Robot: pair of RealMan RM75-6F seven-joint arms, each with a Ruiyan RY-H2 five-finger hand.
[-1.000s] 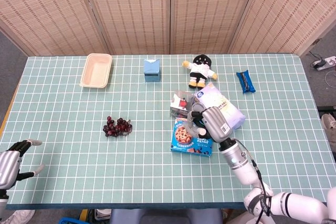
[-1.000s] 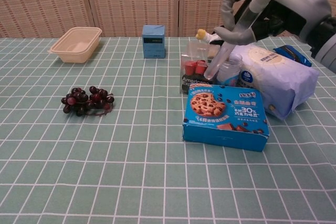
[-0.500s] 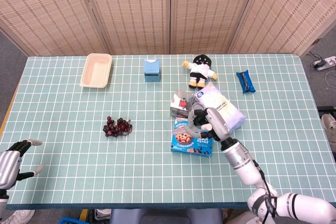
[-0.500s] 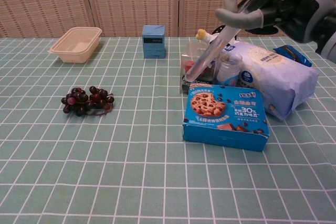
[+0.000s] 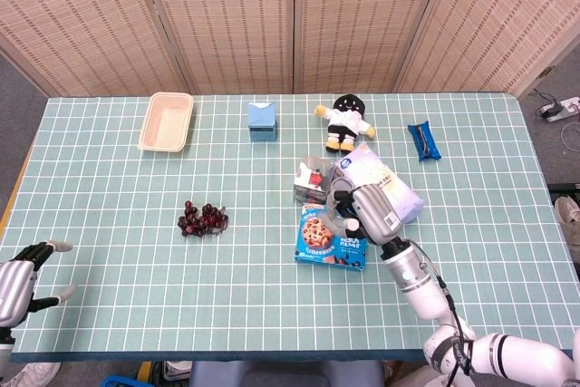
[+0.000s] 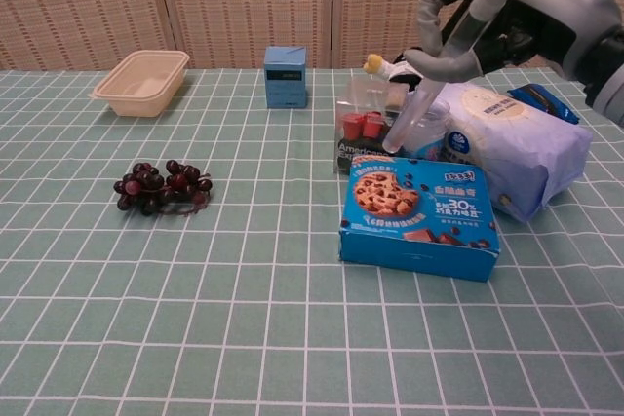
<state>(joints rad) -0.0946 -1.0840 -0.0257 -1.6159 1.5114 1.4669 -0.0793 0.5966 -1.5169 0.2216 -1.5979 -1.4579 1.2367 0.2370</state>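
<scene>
My right hand point(image 6: 522, 17) point(image 5: 366, 210) hovers above the cluster of goods and grips a clear plastic tube point(image 6: 439, 70) by its white-capped top. The tube slants down to the left. Its lower end lies over a small clear jar point(image 6: 427, 129), beside a clear box of red cups point(image 6: 363, 130). Just below stand a blue cookie box point(image 6: 419, 216) point(image 5: 330, 237) and a white soft pack point(image 6: 517, 148) point(image 5: 384, 184). My left hand point(image 5: 20, 283) hovers far off at the table's front left corner, fingers apart and holding nothing.
A bunch of dark grapes point(image 5: 204, 217) lies mid-left. At the back stand a beige tray point(image 5: 166, 121), a blue carton point(image 5: 263, 120) and a plush doll point(image 5: 345, 120). A blue snack pack point(image 5: 423, 140) lies at the far right.
My right hand is about where it was and the tube slants much as before. Its lower end swung left over the red-cup box and came back to the clear jar. The left hand stayed still.
</scene>
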